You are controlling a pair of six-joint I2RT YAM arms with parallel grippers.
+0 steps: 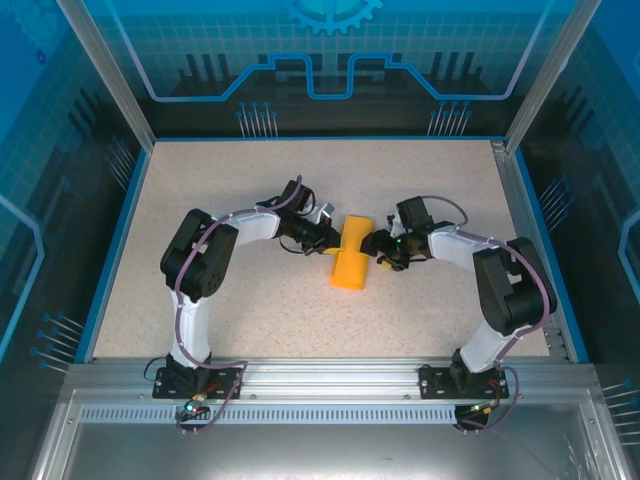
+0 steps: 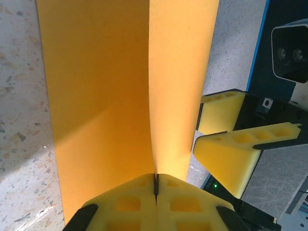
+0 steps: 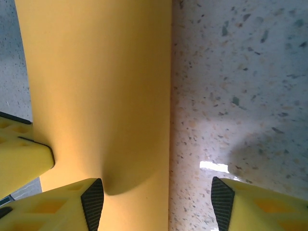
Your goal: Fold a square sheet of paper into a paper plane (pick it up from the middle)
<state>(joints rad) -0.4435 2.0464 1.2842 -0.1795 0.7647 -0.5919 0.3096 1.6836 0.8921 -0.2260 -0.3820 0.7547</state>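
The square sheet of paper (image 1: 350, 262) is orange-yellow and folded into a long strip, lying mid-table and partly lifted. My left gripper (image 1: 332, 240) is shut on the sheet's fold, with the paper (image 2: 120, 86) rising out of the pinched tips of that gripper (image 2: 155, 186). My right gripper (image 1: 378, 246) is at the sheet's right edge. In the right wrist view this gripper (image 3: 156, 199) is open. Its left fingertip (image 3: 91, 202) is over the paper (image 3: 96, 86) and its right one is over bare table. The paper plane is out of view.
The speckled tabletop (image 1: 250, 320) has a blue rim and dark, blue-patterned walls around it. Both arms reach inward and meet at the centre. The right gripper's yellow fingers (image 2: 236, 149) stand close beside the sheet in the left wrist view.
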